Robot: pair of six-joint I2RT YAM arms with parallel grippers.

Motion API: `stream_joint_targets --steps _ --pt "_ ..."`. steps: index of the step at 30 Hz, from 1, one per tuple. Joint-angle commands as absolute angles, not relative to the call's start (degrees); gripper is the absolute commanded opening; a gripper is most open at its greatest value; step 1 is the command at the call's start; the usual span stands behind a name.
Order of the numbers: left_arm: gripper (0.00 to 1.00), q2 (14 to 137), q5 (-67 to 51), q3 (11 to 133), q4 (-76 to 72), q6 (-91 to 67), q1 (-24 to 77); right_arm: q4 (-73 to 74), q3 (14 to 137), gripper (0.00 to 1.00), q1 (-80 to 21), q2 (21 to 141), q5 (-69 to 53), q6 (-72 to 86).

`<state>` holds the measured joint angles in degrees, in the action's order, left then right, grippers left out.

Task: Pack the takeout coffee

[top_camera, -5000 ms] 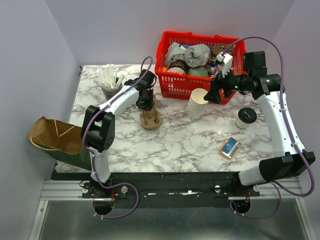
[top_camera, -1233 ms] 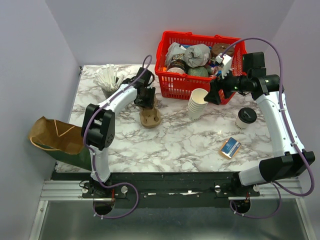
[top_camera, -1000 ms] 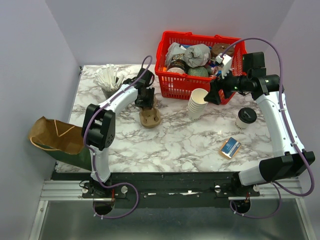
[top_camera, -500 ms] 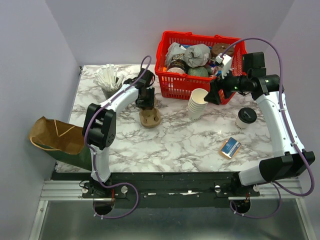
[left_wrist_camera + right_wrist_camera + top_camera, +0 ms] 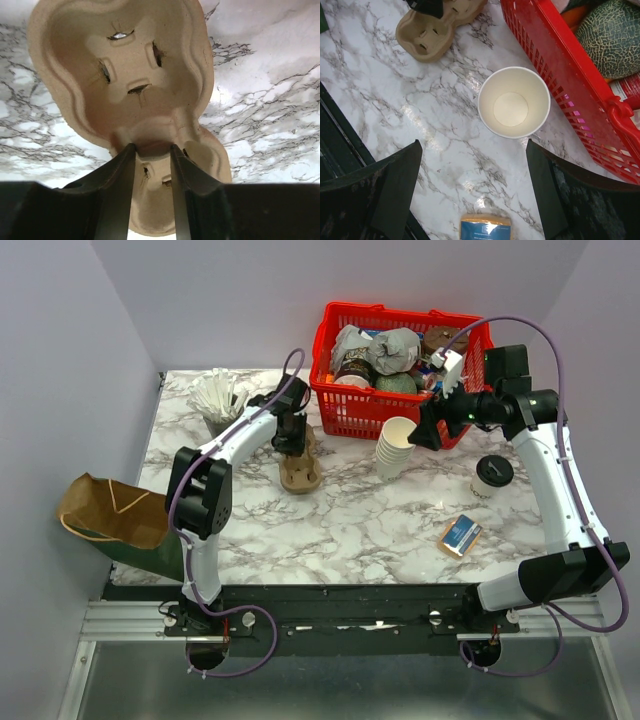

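Note:
A brown cardboard cup carrier (image 5: pixel 299 472) lies on the marble table left of centre. My left gripper (image 5: pixel 292 440) is at its middle, and in the left wrist view the gripper (image 5: pixel 151 146) is shut on the middle ridge of the carrier (image 5: pixel 125 75). My right gripper (image 5: pixel 425 428) is open and empty, hovering above a stack of white paper cups (image 5: pixel 397 445). In the right wrist view the top cup (image 5: pixel 514 102) is empty and sits just ahead of the gripper (image 5: pixel 473 143). A lidded coffee cup (image 5: pixel 492 475) stands at the right.
A red basket (image 5: pixel 322 340) full of groceries stands at the back, right behind the cups (image 5: pixel 545 55). A blue packet (image 5: pixel 459 535) lies front right. A cup of white stirrers (image 5: pixel 220 400) is back left. A brown paper bag (image 5: pixel 110 510) lies off the table's left edge.
The left gripper has shifted the carrier slightly toward the back of the table and turned it a little. The right arm has not moved.

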<state>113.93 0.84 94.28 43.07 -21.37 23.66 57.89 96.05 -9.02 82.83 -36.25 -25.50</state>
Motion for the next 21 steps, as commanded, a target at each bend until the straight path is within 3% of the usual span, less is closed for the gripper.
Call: stream_joint_targets --steps 1,9,11,12,13,18,21 --pt "0.00 111.7 0.7 97.7 43.9 -15.3 22.3 57.0 94.9 0.93 -9.2 82.0 -35.2 -25.8" --pt "0.00 108.1 -2.7 99.9 46.9 -10.0 19.9 57.0 95.6 0.93 -9.2 82.4 -35.2 -25.7" --pt "0.02 107.7 -8.9 99.0 45.7 -12.5 19.0 57.0 95.5 0.93 -9.2 82.5 -35.3 -25.6" --pt "0.29 107.2 -11.1 97.1 45.1 -13.7 18.8 57.0 95.8 0.93 -9.2 82.8 -35.6 -25.6" --pt "0.37 106.5 -12.1 96.2 44.7 -14.9 18.9 57.1 95.9 0.93 -9.2 82.9 -35.7 -25.5" --pt "0.57 105.8 -12.0 92.9 43.9 -15.1 18.6 57.6 96.7 0.93 -9.4 83.1 -36.6 -26.5" --pt "0.63 103.7 -12.0 92.3 43.9 -11.7 18.4 57.7 97.0 0.93 -11.7 82.5 -35.6 -27.8"
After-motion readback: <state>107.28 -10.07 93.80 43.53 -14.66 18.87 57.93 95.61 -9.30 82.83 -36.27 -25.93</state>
